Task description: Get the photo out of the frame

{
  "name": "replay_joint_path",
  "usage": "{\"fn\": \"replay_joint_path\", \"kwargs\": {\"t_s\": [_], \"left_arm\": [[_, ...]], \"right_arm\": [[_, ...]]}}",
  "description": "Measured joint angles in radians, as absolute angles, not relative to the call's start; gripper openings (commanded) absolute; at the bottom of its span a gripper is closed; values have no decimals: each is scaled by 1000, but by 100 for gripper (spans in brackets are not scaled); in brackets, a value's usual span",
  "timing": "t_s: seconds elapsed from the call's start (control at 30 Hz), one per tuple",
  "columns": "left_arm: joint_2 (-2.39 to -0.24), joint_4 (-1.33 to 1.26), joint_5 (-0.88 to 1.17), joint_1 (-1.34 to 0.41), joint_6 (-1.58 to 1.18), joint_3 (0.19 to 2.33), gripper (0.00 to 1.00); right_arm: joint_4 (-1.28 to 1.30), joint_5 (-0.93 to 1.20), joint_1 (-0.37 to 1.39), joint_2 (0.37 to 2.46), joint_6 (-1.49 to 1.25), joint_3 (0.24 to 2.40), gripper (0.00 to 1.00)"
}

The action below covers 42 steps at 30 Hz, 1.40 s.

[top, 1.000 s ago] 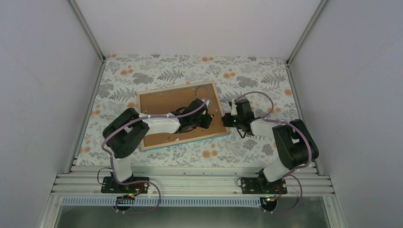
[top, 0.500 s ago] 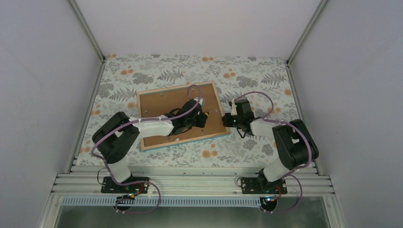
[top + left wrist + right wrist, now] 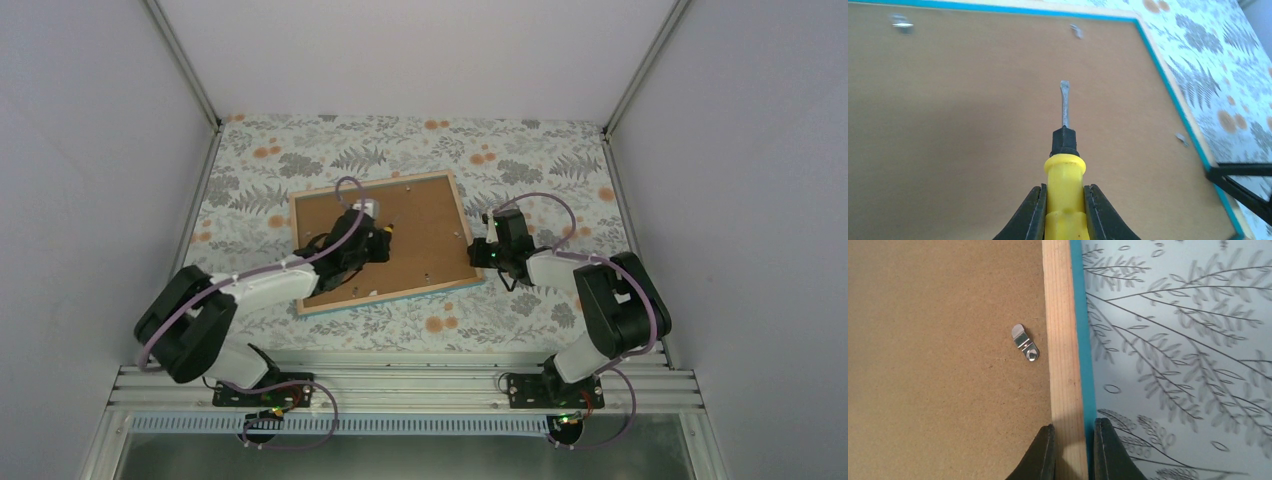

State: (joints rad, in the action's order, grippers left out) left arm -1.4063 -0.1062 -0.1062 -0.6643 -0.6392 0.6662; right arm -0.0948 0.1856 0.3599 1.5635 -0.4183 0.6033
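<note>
The frame point(image 3: 400, 296) lies face down near the middle of the desk point(image 3: 520, 160), turned slightly askew to the desk's edges. Its light wood rim is uppermost and a thin turquoise edge shows outside it. A brown backing board point(image 3: 425, 230) fills the frame's opening. The photo cannot be seen in any view; only the back of the frame shows.

Left pincer point(image 3: 1064, 189): clenched on a screwdriver point(image 3: 1064, 170). Both fingers press the sides of the yellow handle, which stands between them with no gap. The black collar and flat metal blade project forward over the bare board, well inside the rim. Whether the blade tip touches the board cannot be told. From above, this pincer point(image 3: 372, 240) sits over the left-centre part of the board.

Right pincer point(image 3: 1074, 432): closed to a narrow gap on the frame's right-hand side. One finger sits on the board side of the wood rim and the other on the turquoise outer edge, both seemingly in contact. From above it point(image 3: 478, 252) meets the frame low on that side.

A small metal clip point(image 3: 1025, 342) lies on the board just inside the rim, close ahead of the right pincer. It points obliquely, with its screw end nearer the wood. Further clips point(image 3: 1076, 31) show along the far edge of the board.
</note>
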Motion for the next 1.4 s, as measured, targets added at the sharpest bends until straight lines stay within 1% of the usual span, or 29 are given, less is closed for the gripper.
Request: {"fn": "replay_joint_path", "kwargs": {"t_s": [0.27, 0.37, 0.47, 0.63, 0.77, 0.9, 1.0, 1.13, 1.23, 1.4], "left_arm": [[-1244, -120, -116, -482, -636, 525, 2], [-1188, -141, -94, -386, -635, 467, 2], [-1152, -168, -58, -272, -633, 410, 2], [-1154, -257, 39, -93, -638, 340, 2], [-1199, -353, 134, 39, -661, 295, 2], [-1207, -426, 161, 143, -701, 227, 2], [-1173, -420, 136, 171, -711, 195, 2], [-1150, -408, 86, 182, -707, 210, 2], [-1174, -407, 40, 199, -707, 224, 2], [-1273, -384, -10, 216, -709, 257, 2]], "right_arm": [[-80, 134, 323, 1522, -440, 573, 6], [-79, 120, 313, 1521, -448, 573, 7], [-80, 112, 311, 1522, -457, 573, 10], [-80, 111, 311, 1522, -464, 573, 15], [-82, 112, 311, 1522, -472, 571, 21], [-84, 113, 311, 1522, -474, 568, 25], [-90, 118, 311, 1522, -474, 565, 27], [-95, 128, 310, 1522, -474, 565, 28], [-98, 139, 310, 1522, -473, 565, 28], [-101, 146, 310, 1522, -473, 565, 29]]}}
